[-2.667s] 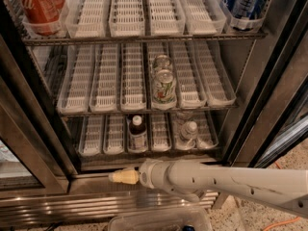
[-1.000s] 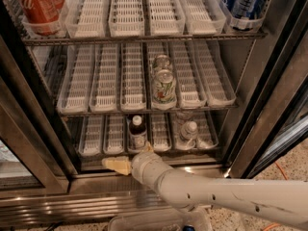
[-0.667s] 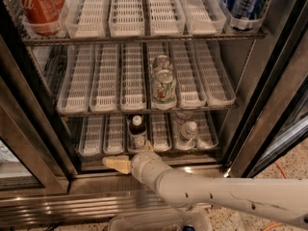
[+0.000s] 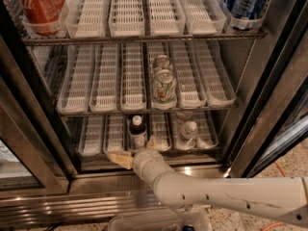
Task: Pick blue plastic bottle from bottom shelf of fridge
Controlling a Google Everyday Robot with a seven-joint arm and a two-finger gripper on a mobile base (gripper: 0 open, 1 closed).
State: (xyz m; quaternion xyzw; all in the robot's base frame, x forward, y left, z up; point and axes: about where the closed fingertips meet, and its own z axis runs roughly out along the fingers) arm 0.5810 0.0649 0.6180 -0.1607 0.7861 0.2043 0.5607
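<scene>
Two pale fingers (image 4: 120, 159) of our pincer (image 4: 136, 151) spread wide at the bottom shelf (image 4: 94, 139) front edge; the blue plastic bottle (image 4: 137, 131) stands upright just behind their gap.

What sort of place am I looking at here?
Probably a shop or break-room drinks cooler: steel-framed fridge, white lane trays, soda cans. The gripper, jaws open, sits at the bottom shelf by the bottle.

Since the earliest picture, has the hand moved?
Yes. The hand has shifted left and up, off the steel sill to the front edge of the bottom shelf, below the blue plastic bottle.
</scene>
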